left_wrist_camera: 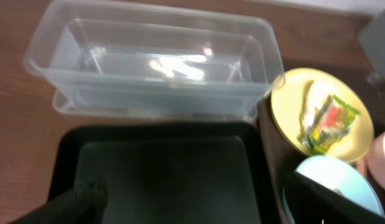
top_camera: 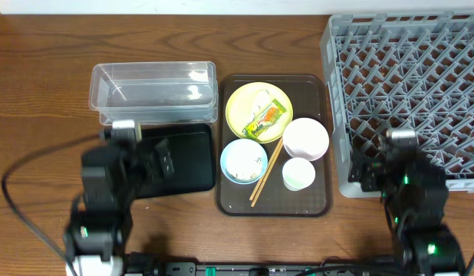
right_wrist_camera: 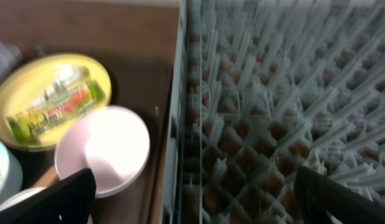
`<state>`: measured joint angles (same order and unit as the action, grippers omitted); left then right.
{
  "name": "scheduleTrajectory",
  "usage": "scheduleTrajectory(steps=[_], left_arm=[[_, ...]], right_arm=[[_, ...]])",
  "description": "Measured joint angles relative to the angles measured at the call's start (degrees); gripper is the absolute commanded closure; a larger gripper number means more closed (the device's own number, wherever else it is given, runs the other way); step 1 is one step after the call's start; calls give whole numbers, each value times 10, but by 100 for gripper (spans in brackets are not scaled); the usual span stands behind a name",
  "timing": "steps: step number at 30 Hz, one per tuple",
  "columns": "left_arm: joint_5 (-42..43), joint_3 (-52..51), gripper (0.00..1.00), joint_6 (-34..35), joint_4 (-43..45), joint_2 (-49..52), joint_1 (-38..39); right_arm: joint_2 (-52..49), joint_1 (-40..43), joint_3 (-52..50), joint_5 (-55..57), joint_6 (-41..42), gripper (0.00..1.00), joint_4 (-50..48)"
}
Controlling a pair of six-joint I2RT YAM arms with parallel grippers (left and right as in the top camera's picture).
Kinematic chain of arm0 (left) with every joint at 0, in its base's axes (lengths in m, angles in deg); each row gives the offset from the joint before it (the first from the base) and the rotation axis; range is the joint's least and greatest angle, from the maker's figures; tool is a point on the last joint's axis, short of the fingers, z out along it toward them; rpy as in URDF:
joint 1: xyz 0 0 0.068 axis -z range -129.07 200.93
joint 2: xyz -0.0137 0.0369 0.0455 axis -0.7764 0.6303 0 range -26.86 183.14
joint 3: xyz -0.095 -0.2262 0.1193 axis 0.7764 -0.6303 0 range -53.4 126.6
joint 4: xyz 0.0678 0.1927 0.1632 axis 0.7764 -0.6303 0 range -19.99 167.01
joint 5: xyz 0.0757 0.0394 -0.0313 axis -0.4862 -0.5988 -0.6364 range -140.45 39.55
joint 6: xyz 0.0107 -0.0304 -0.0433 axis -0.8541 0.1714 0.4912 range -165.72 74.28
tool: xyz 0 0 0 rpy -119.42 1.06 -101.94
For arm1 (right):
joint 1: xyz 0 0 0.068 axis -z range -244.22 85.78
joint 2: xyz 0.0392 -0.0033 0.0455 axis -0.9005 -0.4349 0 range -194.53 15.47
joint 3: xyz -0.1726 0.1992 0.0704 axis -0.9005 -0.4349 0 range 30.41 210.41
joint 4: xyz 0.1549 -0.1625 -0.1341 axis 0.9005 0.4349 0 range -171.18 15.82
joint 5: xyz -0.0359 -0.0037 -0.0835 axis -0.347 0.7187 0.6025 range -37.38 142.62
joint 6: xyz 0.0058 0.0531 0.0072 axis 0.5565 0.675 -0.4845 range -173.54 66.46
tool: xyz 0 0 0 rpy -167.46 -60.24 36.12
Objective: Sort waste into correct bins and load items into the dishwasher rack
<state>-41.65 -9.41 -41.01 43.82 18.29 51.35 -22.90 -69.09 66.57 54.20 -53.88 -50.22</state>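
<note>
Both hands are open and hold nothing. The left hand [left_wrist_camera: 194, 186] hangs over the black tray [top_camera: 191, 165], with the tub [top_camera: 154, 92] on its far side. The right hand [right_wrist_camera: 194, 180] is over the rack's [top_camera: 409, 84] left wall. The wrapper [top_camera: 266, 119] lies on the yellow plate [top_camera: 241, 100]. It is thin and flat, so a hand might slip off it or push the plate.

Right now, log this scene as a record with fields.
brown tray: holds plate, blue bowl, white bowl, cup, chopsticks
wrapper: on plate
tub: nothing seen inside
black tray: nothing seen inside
rack: nothing seen inside
left fingers: open, over black tray
right fingers: open, at rack's left edge
</note>
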Motion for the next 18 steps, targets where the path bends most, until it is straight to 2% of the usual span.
scheduleTrajectory(steps=[7, 10, 13, 18], left_arm=[[57, 254, 8, -21, -231, 240, 3], [59, 313, 8, -35, -287, 306, 8], [66, 327, 8, -37, -285, 345, 9], [117, 327, 9, -50, -189, 371, 17]], right_arm=[[-146, 0, 101, 4, 0, 1, 73], [-169, 0, 110, 4, 1, 1, 74], [-176, 0, 110, 4, 1, 1, 76], [-175, 0, 111, 4, 1, 1, 76]])
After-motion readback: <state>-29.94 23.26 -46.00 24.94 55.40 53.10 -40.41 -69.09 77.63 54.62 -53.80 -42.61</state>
